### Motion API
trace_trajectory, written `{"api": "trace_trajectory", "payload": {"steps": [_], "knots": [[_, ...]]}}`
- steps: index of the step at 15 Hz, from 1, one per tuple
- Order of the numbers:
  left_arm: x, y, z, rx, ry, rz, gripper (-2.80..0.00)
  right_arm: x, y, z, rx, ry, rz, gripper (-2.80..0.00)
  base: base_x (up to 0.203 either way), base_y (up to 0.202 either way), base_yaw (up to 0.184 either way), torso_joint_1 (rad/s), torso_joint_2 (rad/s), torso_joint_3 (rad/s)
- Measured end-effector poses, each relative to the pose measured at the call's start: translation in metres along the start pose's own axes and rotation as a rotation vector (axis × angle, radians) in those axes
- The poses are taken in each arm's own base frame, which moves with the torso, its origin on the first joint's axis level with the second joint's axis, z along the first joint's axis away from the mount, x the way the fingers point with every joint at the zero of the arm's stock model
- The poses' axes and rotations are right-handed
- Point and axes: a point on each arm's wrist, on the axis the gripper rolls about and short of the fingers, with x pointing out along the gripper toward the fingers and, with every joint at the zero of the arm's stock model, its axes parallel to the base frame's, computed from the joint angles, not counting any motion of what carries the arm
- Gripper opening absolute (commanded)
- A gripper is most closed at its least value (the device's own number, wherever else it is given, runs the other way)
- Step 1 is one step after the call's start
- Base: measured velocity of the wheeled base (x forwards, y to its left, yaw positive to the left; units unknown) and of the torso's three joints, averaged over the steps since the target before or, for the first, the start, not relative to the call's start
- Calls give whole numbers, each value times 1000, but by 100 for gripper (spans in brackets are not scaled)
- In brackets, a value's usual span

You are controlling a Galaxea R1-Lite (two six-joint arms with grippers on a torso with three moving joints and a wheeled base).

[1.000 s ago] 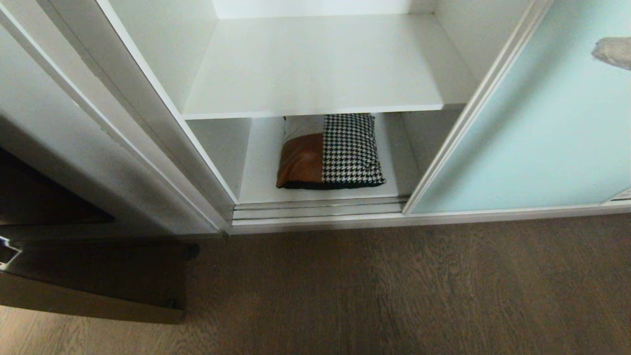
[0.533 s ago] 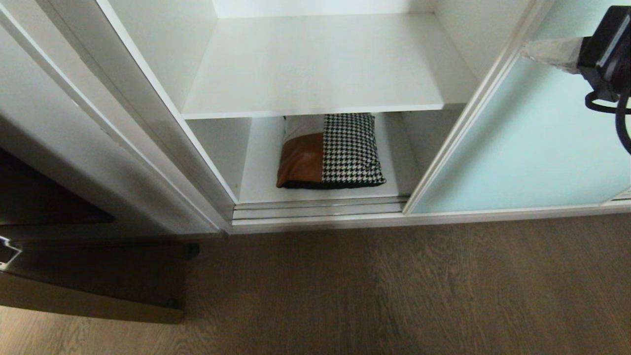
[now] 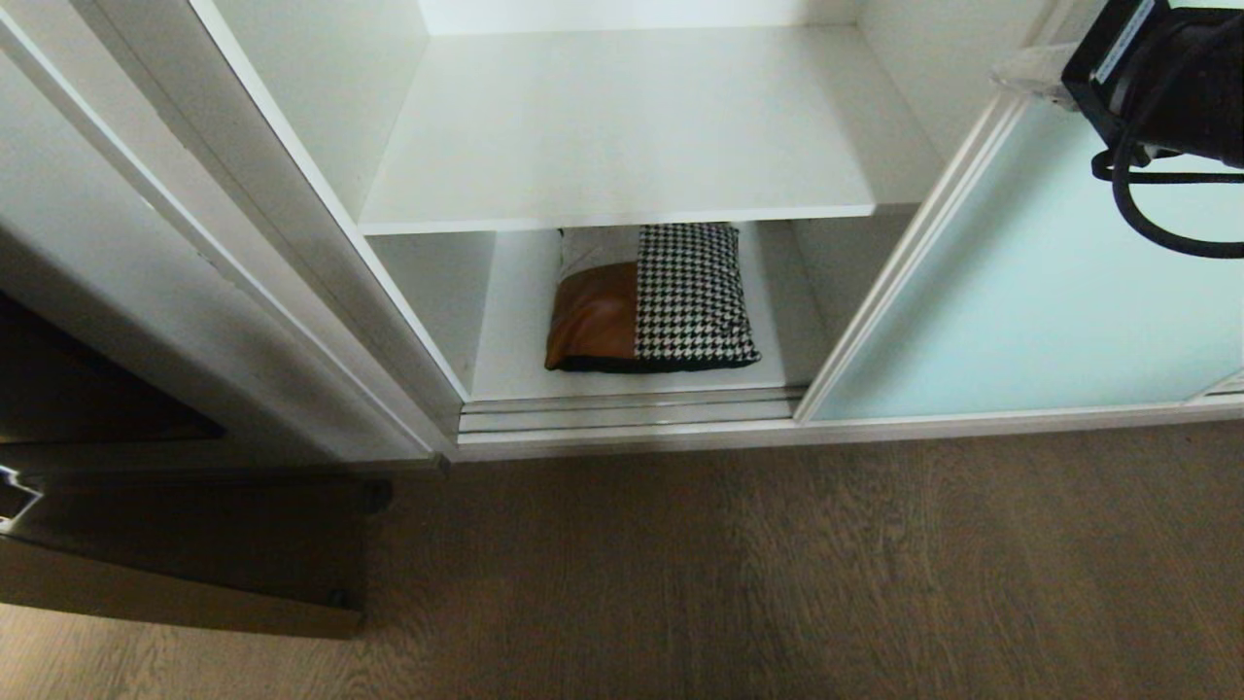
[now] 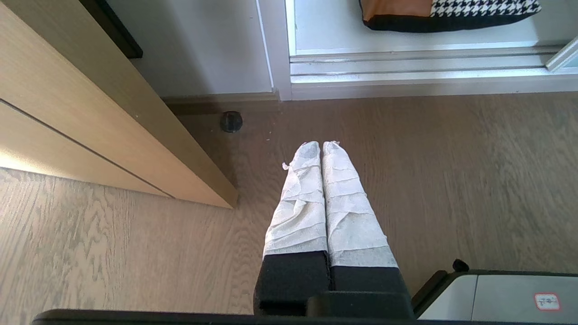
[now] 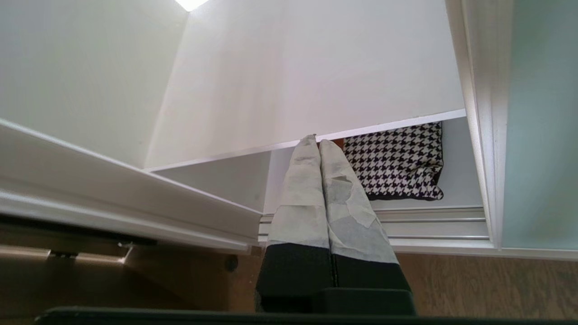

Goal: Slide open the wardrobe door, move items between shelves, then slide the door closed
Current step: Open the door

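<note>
The right end effector (image 5: 319, 143) has its two wrapped fingers pressed together and holds nothing. A second ago only a blurry bit of it showed at the right edge of the head view; now the arm has come up and in, and its black wrist and cable sit at the top right, in front of the sliding wardrobe door (image 3: 1050, 292). From the wrist view, the tips point at the front edge of the upper shelf (image 3: 622, 136), with the cushion (image 3: 649, 297) below and behind them. The door is already slid aside, so the wardrobe stands open. The cushion lies flat on the bottom shelf (image 3: 515, 331), close to the front, with its checked side and its tan patch up. It has not moved. The upper shelf is bare. The left end effector (image 4: 321, 145) is also closed, with nothing in it, and hangs low over the wood floor (image 3: 777, 564), just outside the wardrobe. I think the opening step is done, and the right arm is now going in for the cushion. It will need to open its fingers first and dip under the upper shelf.
</note>
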Motion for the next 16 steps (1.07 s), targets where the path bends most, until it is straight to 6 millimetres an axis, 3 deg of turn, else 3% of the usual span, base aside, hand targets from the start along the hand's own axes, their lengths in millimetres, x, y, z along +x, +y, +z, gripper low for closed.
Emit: {"api": "trace_trajectory", "payload": {"steps": [5,16], "knots": [[0,0,0,0,0,0,-280,21,-6,-4,4,-11,-43,-280,0,0,0,0,0,0],[0,0,0,0,0,0,-280,41,-38,1,-8,-36,-129,-280,0,0,0,0,0,0]]}}
